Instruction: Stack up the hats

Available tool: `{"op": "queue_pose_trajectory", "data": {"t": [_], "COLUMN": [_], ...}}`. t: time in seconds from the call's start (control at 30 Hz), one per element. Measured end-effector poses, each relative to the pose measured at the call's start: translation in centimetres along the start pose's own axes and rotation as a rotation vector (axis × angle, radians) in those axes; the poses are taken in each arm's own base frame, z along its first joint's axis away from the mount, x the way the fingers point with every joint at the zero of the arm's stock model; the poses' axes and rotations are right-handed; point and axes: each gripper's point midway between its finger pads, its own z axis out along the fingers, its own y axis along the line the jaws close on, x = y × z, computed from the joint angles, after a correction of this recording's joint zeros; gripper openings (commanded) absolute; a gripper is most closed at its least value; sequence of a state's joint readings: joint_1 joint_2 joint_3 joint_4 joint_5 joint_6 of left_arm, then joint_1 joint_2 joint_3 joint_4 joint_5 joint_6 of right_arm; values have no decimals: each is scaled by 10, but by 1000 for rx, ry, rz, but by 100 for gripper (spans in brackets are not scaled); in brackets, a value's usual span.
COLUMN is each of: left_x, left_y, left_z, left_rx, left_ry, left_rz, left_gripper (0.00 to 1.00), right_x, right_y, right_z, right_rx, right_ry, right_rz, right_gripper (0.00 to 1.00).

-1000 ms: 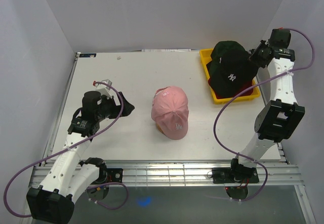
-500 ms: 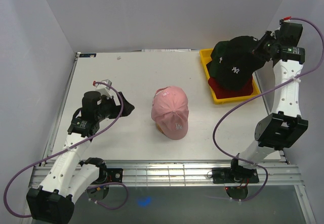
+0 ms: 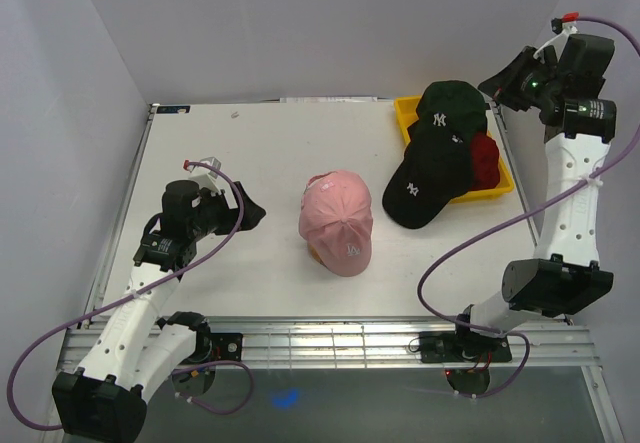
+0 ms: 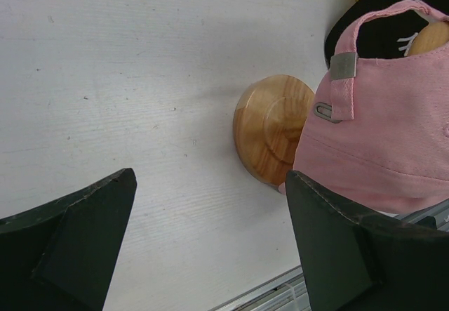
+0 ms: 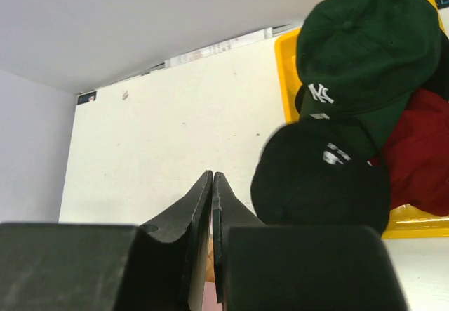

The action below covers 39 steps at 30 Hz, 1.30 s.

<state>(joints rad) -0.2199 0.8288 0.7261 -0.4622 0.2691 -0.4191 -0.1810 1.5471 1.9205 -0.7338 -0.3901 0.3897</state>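
Four hats show, and only one sits where a stack could start. Nearest, the left gripper hangs over the table with its jaws spread wide and nothing in them, near the pink hat, which is perched on a wooden stand. Further back, the black hat lies half out of the yellow tray, brim on the table, its back against the red hat. The dark green hat lies at the tray's far end. Highest and furthest, the right gripper is pinched closed on nothing. The black hat seems to need a fresh grip: open first, come down on the stiff brim edge, pinch firmly, then carry it level and lower its crown squarely over the pink one.
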Motion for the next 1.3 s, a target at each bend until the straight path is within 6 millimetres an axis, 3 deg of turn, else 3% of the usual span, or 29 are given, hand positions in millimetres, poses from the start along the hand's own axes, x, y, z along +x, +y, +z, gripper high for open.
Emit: {"op": "queue_pose_trajectory", "data": {"t": [0.17, 0.3, 0.43, 0.53, 0.6, 0.77, 1.0, 1.3], "left_x": [0, 0, 0, 0, 0, 1, 2, 2], "left_y": [0, 0, 0, 0, 0, -2, -3, -3], "left_z": [0, 0, 0, 0, 0, 0, 0, 0], "left_rx": [0, 0, 0, 0, 1, 6, 7, 7], "left_ry": [0, 0, 0, 0, 1, 4, 6, 6], "left_rz": [0, 0, 0, 0, 1, 4, 5, 5], "left_gripper": [98, 98, 98, 98, 98, 98, 98, 98], "right_x": [-7, 12, 75, 133, 155, 162, 184, 197], "right_y": [29, 30, 26, 20, 6, -23, -42, -61], "right_z": [-31, -24, 16, 39, 44, 45, 49, 63], "right_rx": [-62, -63, -14, 35, 95, 229, 312, 370], "right_ry": [-55, -23, 137, 276, 327, 325, 362, 372], "right_rz": [-47, -75, -103, -133, -144, -183, -220, -235], "right_gripper": [8, 13, 41, 53, 56, 58, 56, 59]}}
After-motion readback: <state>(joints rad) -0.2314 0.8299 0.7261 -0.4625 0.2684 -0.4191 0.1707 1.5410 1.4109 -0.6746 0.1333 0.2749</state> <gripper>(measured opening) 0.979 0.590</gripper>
